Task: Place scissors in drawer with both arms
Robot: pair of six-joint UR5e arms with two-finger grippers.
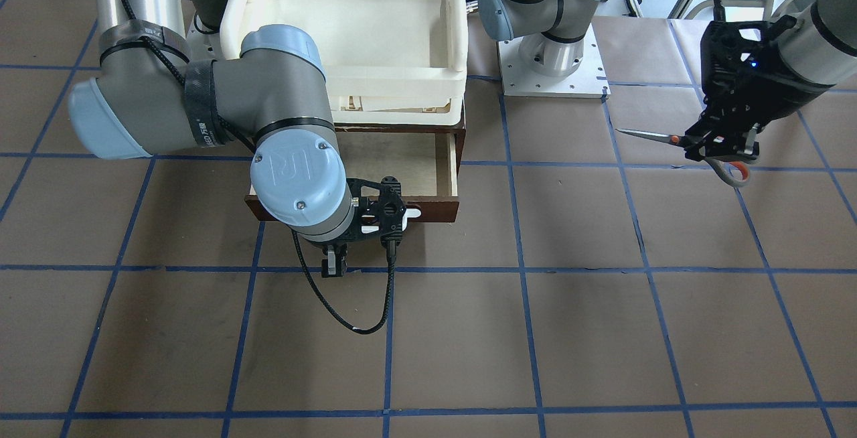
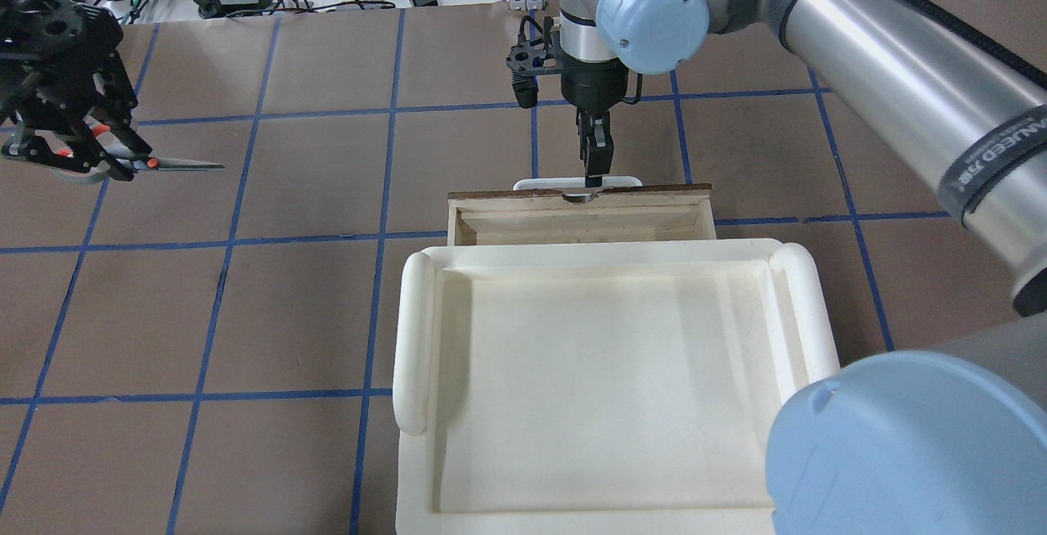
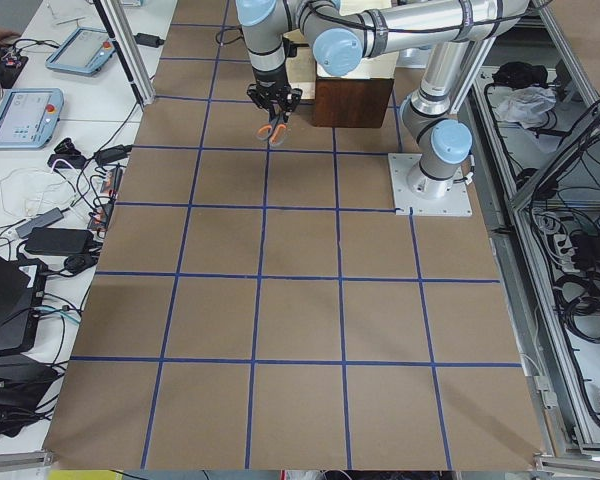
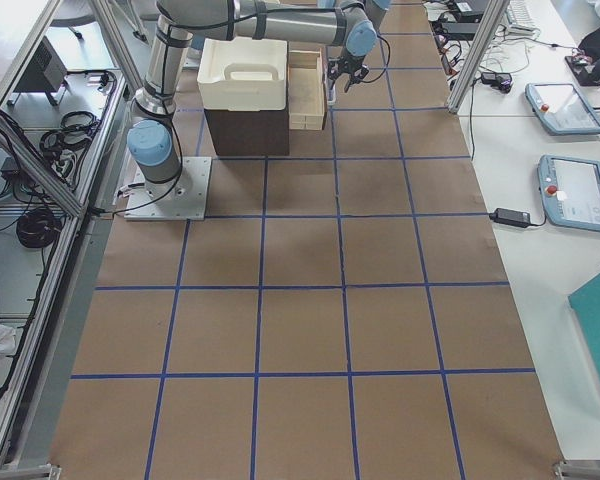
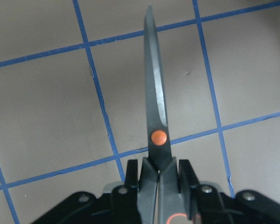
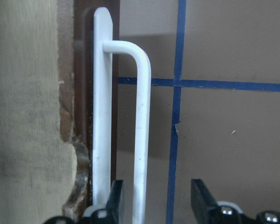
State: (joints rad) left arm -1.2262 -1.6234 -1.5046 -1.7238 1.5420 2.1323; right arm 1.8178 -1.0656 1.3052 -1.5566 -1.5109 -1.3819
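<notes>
One cream tray (image 2: 413, 339) sits above the pulled-out drawer (image 2: 581, 194).

brown gridded table (image 1: 602, 331); dark cabinet (image 4: 245, 130) atop

Tray (image 2: 413, 339) above drawer (image 2: 462, 224), scissors (image 2: 176, 164) well left

Bright, even light from above fills every view, and only soft, faint shadows lie on the brown surface (image 1: 602, 331). The cream tray (image 2: 413, 339) looks slightly washed out. My right wrist view is soft up close, blurring the drawer handle (image 6: 141, 140); the scissors (image 5: 156, 107) blade carries a pale sheen.
</notes>
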